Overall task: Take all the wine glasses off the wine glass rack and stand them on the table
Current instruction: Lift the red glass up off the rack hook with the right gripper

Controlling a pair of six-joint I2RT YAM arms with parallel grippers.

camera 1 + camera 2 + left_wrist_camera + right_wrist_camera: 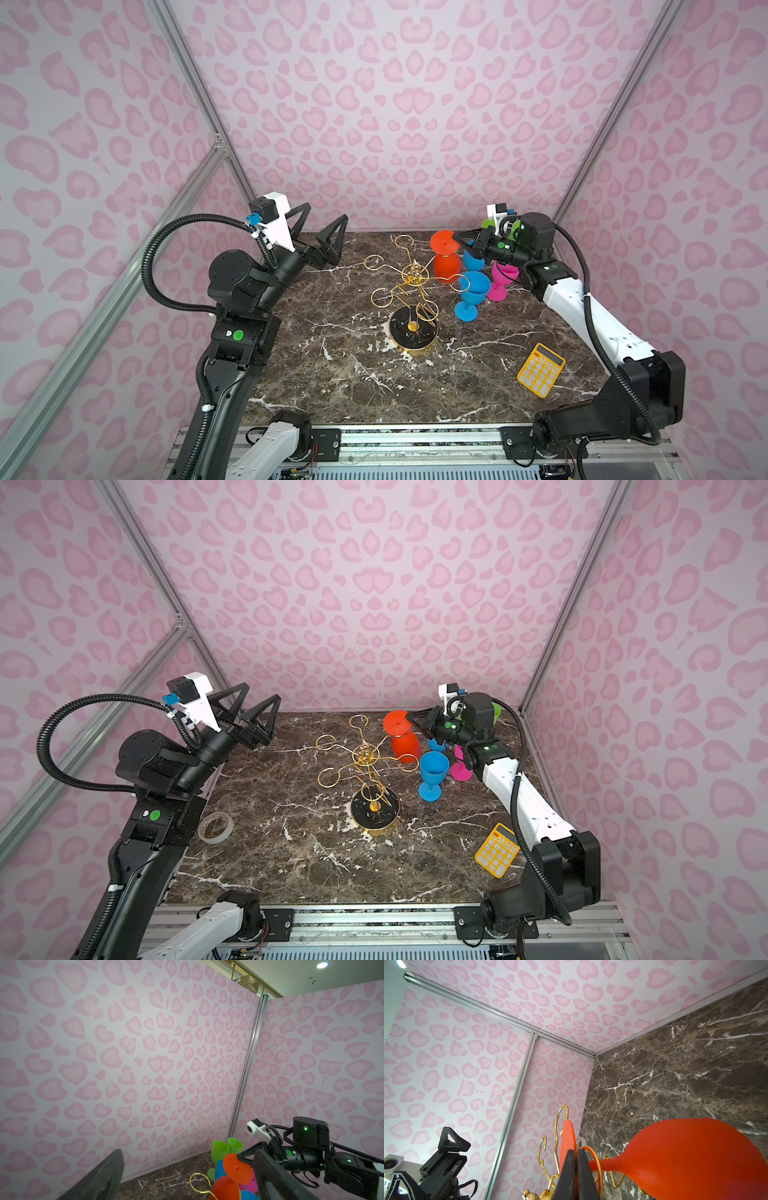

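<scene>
Fingers of my right gripper (458,242) are squeezed together, and as far as I can see they pinch the rim of the foot of the red wine glass (446,266), just right of centre in both top views. That glass hangs bowl down on the wine glass rack (419,338), foot on top; the right wrist view shows its stem inside a gold loop. My left gripper (327,210) is spread wide and holds nothing, in the air left of the rack and well apart from it. A blue glass (473,291) stands on the marble table (353,386) just right of the rack, with a pink glass (500,278) beside it. A yellow calculator (540,370) lies at lower right.
</scene>
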